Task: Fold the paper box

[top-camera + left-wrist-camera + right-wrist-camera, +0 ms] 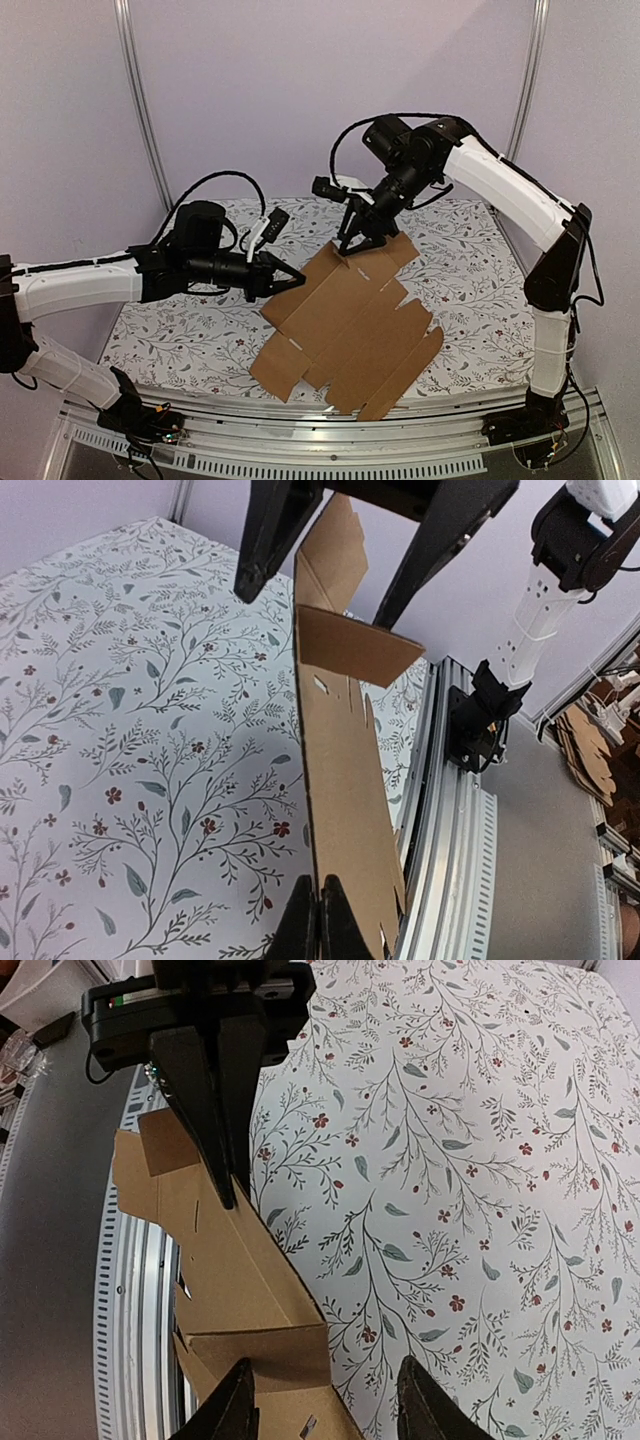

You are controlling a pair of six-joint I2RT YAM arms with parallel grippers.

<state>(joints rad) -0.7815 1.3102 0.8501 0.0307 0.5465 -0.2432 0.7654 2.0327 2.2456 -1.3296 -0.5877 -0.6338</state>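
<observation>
My left hand [296,276], fingers pressed together, pinches the left edge of the paper box [350,325]. The box is a flat brown die-cut sheet lying mid-frame over the flowered counter [180,330], its lower flaps reaching toward the bottom edge. My right hand [358,243], at the sheet's upper corner, stands with fingers apart, astride the cardboard rather than clamped on it.

I judge the pinch is there to anchor one side, so the other hand can push a panel up along its crease. By the look of it, almost none of the folding is done.

From above, the sheet reads as nearly flat. The left wrist view says otherwise: seen edge-on, one flap [350,645] is bent out of the sheet's plane, between the right hand's spread fingers. The right wrist view shows the gap itself, with one finger just beside the cardboard and the other over bare cloth.
</observation>
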